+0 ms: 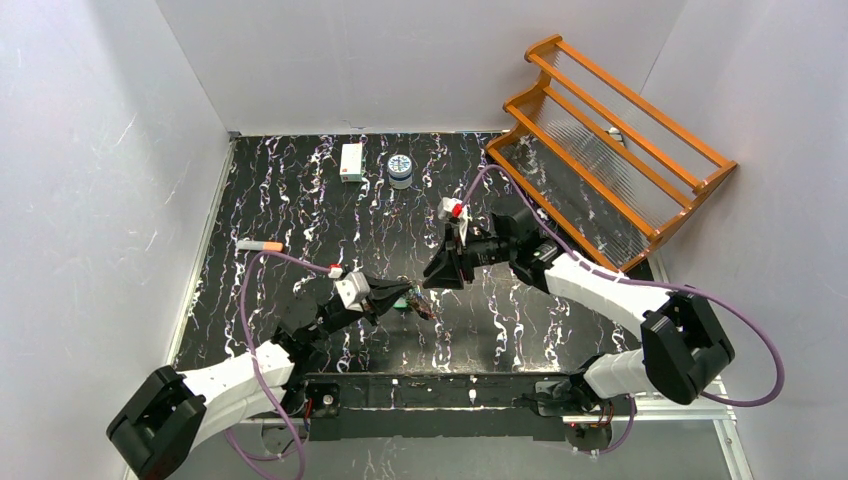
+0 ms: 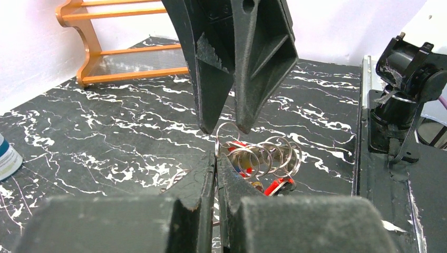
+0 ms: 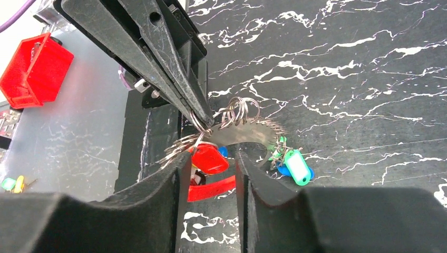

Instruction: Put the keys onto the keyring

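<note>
My left gripper [image 3: 202, 118], well above the middle of the table [image 1: 300, 200], is clamped shut on a loop of the keyring [image 3: 240, 110]. The bunch hangs from its tips just to the right. A red-capped key [image 3: 209, 158] lies nearest, with a bare silver blade running left to right behind it. A green tag [image 3: 297, 166] is at the bunch's left end. My right gripper [image 2: 227, 129] comes in from the far right, tips towards the rings. Its jaws are apart and short of the red cap. I judge the right arm is the one placed to work the bunch. At far centre stands a small round tin [image 1: 400, 170] with its lid on. The orange rack [image 1: 620, 150] is at far right. A red bin [image 3: 34, 71] sits off the table, contents not visible.
</note>
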`<state>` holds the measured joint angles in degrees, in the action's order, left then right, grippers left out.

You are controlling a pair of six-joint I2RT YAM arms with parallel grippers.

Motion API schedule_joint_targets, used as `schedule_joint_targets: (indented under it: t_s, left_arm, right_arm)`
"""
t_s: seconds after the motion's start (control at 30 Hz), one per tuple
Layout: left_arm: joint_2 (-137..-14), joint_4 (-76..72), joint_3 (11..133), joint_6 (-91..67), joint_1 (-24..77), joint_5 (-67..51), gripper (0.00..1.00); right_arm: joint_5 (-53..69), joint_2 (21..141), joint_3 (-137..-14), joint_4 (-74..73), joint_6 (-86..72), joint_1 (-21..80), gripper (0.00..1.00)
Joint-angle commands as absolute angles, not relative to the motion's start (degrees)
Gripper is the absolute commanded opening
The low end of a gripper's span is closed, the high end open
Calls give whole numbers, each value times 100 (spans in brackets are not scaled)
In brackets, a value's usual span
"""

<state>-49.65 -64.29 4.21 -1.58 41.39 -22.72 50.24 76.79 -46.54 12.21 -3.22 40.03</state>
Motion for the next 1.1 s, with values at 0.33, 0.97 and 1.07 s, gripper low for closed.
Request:
schedule_joint_targets:
  t_s: [0.33,0.97,1.07]
  left_arm:
    - [-5028,-6813,461,-187,4156,-2303,0]
    - [-5020,-6812,431,-202,4157,-2286,0]
    - [-5003,-6812,431,-198,4157,-2277,0]
  right_arm:
    - [5381,7771,-4965,1601,-542,4017,44]
    - [5375,7995,-5132,1283,-357,4097,19]
    - [5392,7998,-5128,1249,-330,4096,13]
